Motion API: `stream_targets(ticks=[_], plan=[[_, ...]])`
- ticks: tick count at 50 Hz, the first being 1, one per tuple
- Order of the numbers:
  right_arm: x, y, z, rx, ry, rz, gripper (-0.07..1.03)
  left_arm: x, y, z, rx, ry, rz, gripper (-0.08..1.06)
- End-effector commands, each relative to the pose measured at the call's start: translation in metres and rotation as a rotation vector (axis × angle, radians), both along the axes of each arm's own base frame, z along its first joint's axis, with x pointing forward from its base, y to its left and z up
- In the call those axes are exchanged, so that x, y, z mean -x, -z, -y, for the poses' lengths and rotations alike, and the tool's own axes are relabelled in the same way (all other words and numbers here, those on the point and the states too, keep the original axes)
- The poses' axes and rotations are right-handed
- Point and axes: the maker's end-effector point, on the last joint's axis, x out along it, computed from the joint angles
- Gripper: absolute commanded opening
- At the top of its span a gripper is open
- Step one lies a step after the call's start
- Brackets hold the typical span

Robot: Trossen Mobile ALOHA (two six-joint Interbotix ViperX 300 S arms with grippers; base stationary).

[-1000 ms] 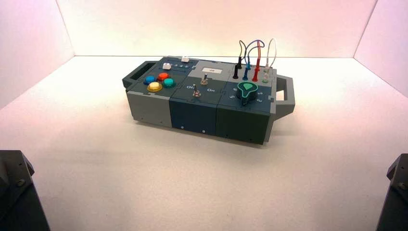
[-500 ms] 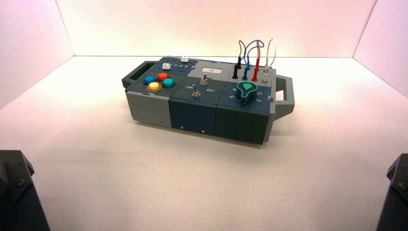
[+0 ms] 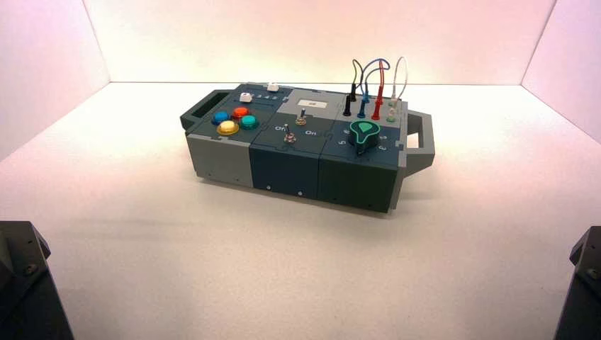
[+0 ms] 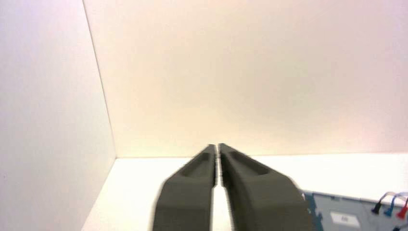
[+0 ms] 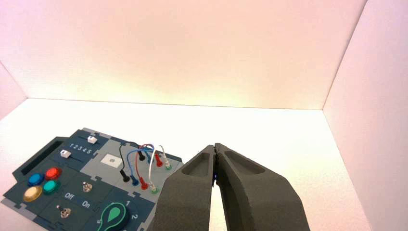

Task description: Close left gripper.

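My left gripper is shut and holds nothing; its two dark fingertips meet, pointing at the white back wall, well away from the box. Its arm base is parked at the lower left of the high view. My right gripper is also shut and empty, held back from the box; its arm base is at the lower right. The box stands in the middle of the white floor, turned a little.
The box carries blue, red, yellow and green buttons, two toggle switches, a green knob, coloured wires and two white sliders, with handles at both ends. White walls enclose the floor.
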Motion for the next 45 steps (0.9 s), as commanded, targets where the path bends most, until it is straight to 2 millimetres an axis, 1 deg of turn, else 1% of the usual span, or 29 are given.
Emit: stream_targets(ticks=[1, 13, 45], plan=[[-0.0027, -0.0063, -0.0009, -0.003, -0.003, 0.012, -0.02, -0.001, -0.0062, -0.0024, -0.015, -0.01, -0.002, -0.03], [-0.0022, -0.0068, -0.0046, -0.003, -0.023, 0.012, -0.02, -0.0035, -0.0033, -0.0047, -0.016, -0.021, -0.02, -0.03], [-0.0021, -0.0065, -0.0045, -0.003, -0.023, 0.01, -0.02, -0.0043, -0.0017, -0.005, -0.018, -0.022, -0.028, -0.03]])
